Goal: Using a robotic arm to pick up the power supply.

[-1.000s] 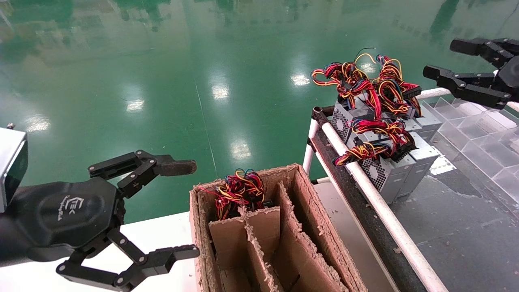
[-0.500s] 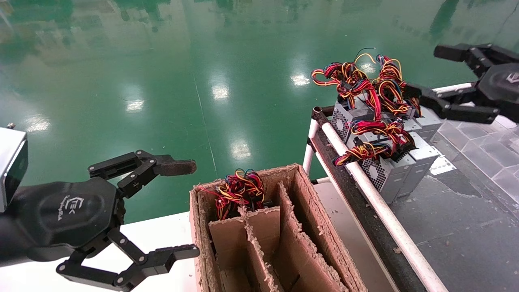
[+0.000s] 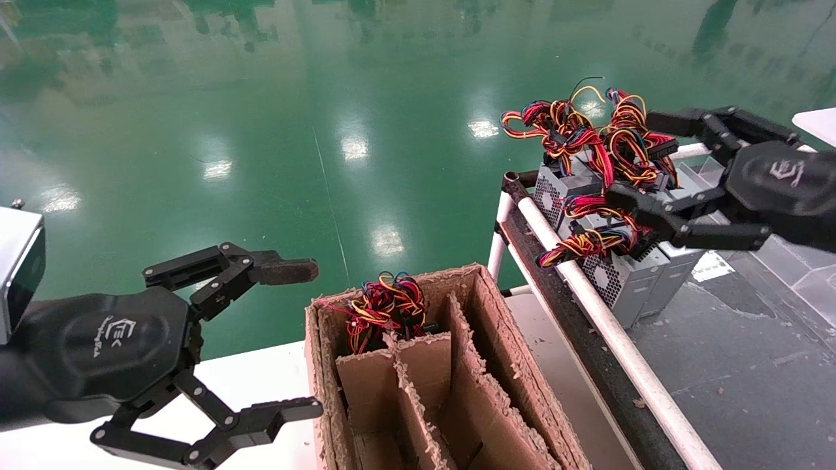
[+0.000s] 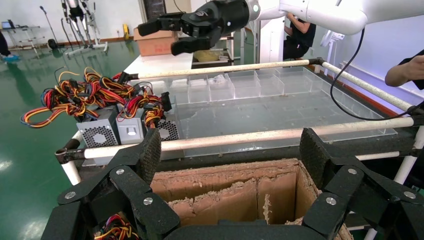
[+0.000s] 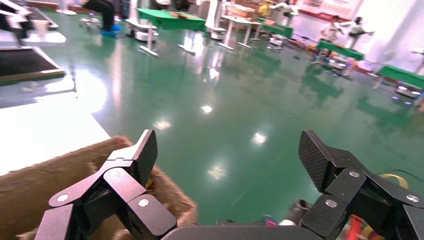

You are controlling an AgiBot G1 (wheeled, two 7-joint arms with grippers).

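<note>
Several grey power supply boxes [image 3: 643,284] with honeycomb grilles stand bunched at the far-left corner of the cart, under tangled red, yellow and black wires [image 3: 588,137]. My right gripper [image 3: 643,160] hovers open just above and beside those wires, its fingers spread around the bundle's right side, touching nothing I can see. The left wrist view shows the same power supplies [image 4: 100,132] and the right gripper [image 4: 175,35] above them. My left gripper [image 3: 297,339] stays open and empty, left of the cardboard box [image 3: 496,320].
The divided cardboard box holds one wire bundle [image 3: 385,307] in its far-left cell. A white pipe rail [image 3: 607,333] edges the cart, and clear plastic bins [image 4: 240,85] line its right side. The box rests on a white table [image 3: 261,378]. Green floor lies beyond.
The right gripper has swung left from the far right edge to the wire bundles above the power supplies. The left arm has not moved.
</note>
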